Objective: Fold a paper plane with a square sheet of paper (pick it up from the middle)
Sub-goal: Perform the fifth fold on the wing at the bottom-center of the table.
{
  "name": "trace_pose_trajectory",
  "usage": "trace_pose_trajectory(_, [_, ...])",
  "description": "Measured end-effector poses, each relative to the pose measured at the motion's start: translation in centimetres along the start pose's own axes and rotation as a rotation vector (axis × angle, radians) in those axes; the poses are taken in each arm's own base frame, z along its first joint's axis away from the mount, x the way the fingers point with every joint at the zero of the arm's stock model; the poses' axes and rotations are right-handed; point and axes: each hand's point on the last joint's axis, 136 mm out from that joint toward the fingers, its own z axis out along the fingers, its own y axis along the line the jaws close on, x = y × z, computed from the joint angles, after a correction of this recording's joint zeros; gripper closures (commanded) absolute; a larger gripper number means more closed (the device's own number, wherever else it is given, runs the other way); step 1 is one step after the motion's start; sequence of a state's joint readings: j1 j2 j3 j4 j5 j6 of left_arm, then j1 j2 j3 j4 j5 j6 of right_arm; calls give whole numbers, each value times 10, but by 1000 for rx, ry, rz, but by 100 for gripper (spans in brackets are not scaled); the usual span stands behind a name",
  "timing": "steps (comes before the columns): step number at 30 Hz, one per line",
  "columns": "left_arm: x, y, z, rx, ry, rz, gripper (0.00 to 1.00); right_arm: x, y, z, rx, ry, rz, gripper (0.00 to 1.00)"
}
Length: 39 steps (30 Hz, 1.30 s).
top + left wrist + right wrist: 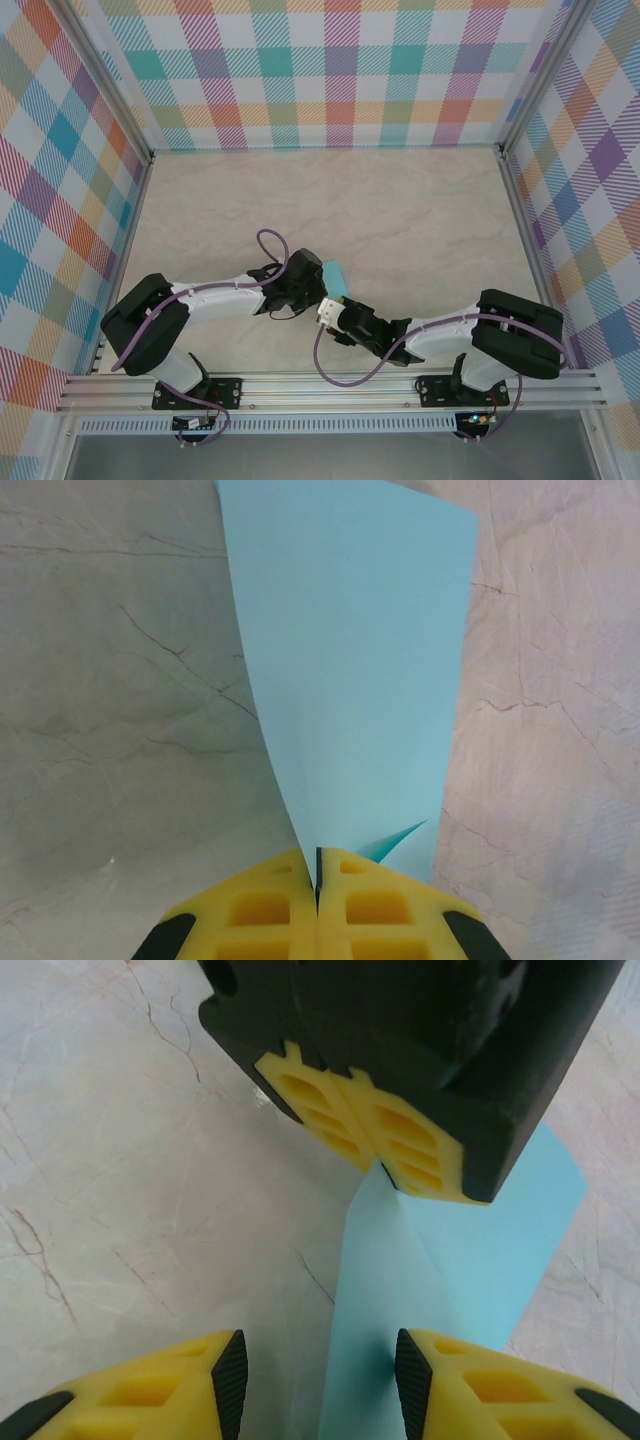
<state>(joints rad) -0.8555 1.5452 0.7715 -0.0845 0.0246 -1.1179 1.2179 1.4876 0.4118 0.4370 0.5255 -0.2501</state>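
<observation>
- The left claw [317, 872] is clenching a thin turquoise paper sheet [350, 660] near the marbled beige worktop's [400, 200] near edge.
- The right claw [320, 1375] is hanging released, with the sheet's edge in its gap.

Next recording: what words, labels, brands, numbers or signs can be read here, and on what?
No readable text anywhere.
The square sheet of paper: plain, unprinted.
The left gripper and right gripper: no markings.
The checked walls: pattern only.
The small boards below the arm bases: too small to read.
</observation>
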Motion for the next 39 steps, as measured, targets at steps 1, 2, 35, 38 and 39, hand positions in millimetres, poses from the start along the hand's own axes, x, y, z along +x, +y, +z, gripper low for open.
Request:
trace_pose_trajectory(1, [0,0,0,0,1,0,100,1,0,2,7,6,-7,57])
trace_pose_trajectory(2, [0,0,0,-1,1,-1,100,2,-1,3,14,10,-11,58])
trace_pose_trajectory(35, [-32,1,-81,43,-172,-8,37,-1,2,1,-136,34,385,99])
trace_pose_trajectory(38, [-34,10,-93,37,-205,-9,36,0,-2,0,-188,42,485,99])
trace_pose_trajectory(39, [-34,13,-95,31,-210,-9,36,-1,-3,0,-203,42,517,99])
